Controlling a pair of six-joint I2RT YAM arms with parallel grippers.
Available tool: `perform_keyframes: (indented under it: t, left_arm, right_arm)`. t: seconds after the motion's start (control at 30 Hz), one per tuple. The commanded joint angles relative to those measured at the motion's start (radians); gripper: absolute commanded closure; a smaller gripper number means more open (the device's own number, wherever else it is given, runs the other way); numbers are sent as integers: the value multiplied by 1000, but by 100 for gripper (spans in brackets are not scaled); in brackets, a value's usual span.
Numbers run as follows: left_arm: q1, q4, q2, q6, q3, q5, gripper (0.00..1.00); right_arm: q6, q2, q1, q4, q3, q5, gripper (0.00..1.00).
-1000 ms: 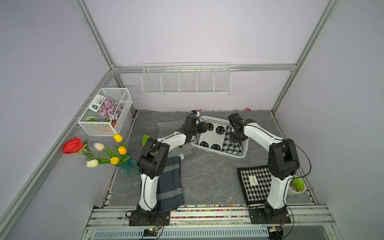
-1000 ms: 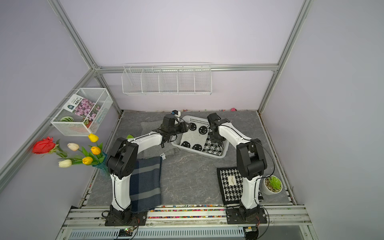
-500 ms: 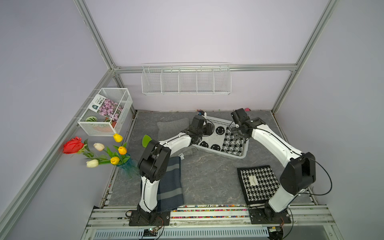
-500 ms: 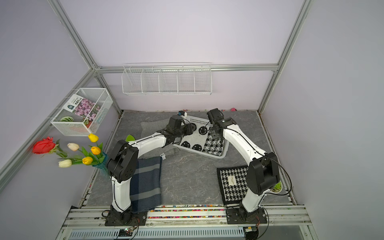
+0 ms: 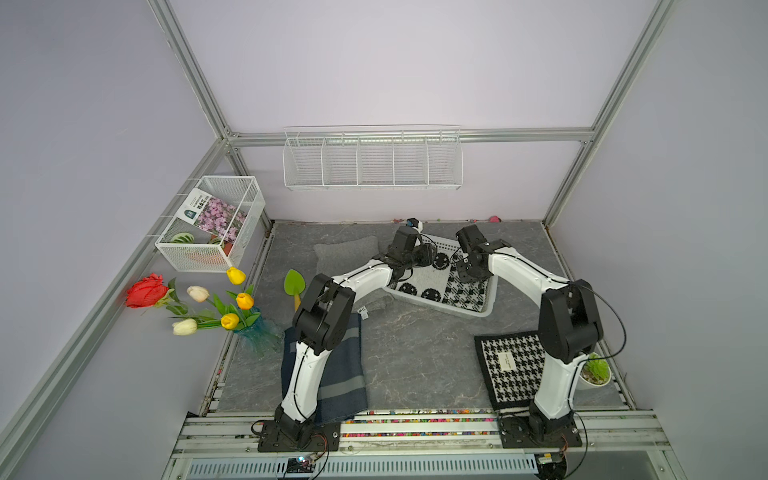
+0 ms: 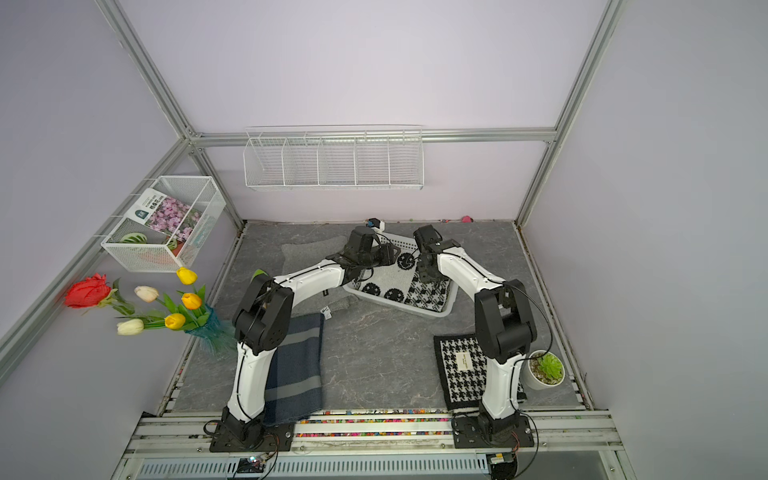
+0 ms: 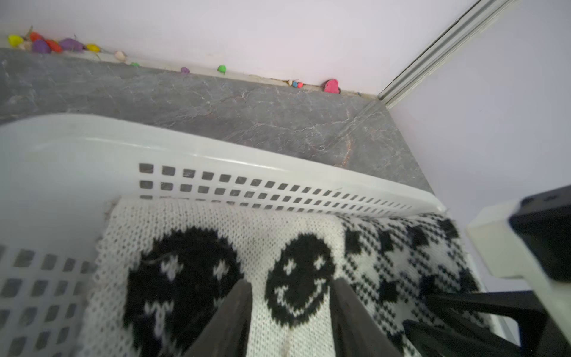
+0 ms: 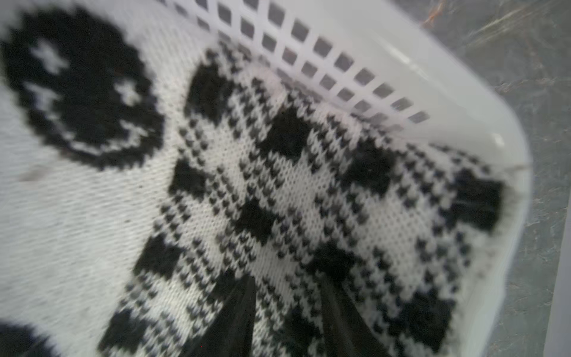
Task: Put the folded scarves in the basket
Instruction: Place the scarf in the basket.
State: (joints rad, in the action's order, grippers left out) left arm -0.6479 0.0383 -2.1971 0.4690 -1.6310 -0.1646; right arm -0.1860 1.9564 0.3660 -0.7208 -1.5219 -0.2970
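Basket (image 5: 478, 313): low, white and perforated, it stands towards the back of the grey table (image 5: 415, 353) between the two arms, set askew to the table's edges. Both top views show it.
Smiley scarf (image 5: 417, 282): a folded white knit with black smiling faces. It lies flat inside the basket, its smiling faces in the part nearer the left arm.
Check part (image 5: 465, 293): the black-and-white check part of the same folded scarf. It lies inside the basket in one continuous knit with the smiling faces, in the part nearer the right arm. One end meets the perforated wall.
Left gripper (image 7: 290, 282): it reaches down into the basket over the smiley scarf. The fingers stand apart, with one smiling face showing between them. Whether the tips press the knit cannot be told.
Right gripper (image 8: 287, 278): it is low over the check part of the scarf, fingers apart, with flat, unbunched knit between them. This wrist view is blurred.
Other scarves: a navy striped scarf (image 5: 349, 365) lies at the front, partly under the left arm. A houndstooth scarf (image 5: 511, 365) lies at the front by the right arm's base. A grey scarf (image 5: 345, 253) lies beside the basket at the back.
Surroundings: a wire rack (image 5: 372, 162) hangs on the back wall and a mesh bin (image 5: 212, 232) on the left wall. Flowers (image 5: 208, 303) stand below the bin, and a potted plant (image 5: 596, 370) stands in the front right corner.
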Motion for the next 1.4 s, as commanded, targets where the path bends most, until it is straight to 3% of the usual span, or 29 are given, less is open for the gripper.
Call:
perform_keyframes:
  t: [0.0, 0.3, 0.53, 0.67, 1.13, 1.37]
  left_arm:
    - [33, -52, -52, -6, -27, 8, 55]
    - [57, -29, -30, -23, 36, -11, 57]
    - [51, -79, -36, -25, -8, -14, 58]
    - [46, -40, 7, -18, 58, -3, 58]
    - [-7, -60, 208, -27, 112, 3, 55]
    - [-12, -69, 401, -17, 283, 43, 55]
  right_arm:
    - [26, 49, -2, -18, -45, -50, 60]
    - [85, 189, -23, -34, -171, -104, 62]
    - [172, 254, -62, -60, -318, -116, 61]
    - [213, 302, -77, -136, -442, -126, 59]
    - [107, -53, 54, -10, -134, -148, 55]
    - [25, -297, 199, 55, 121, -70, 54]
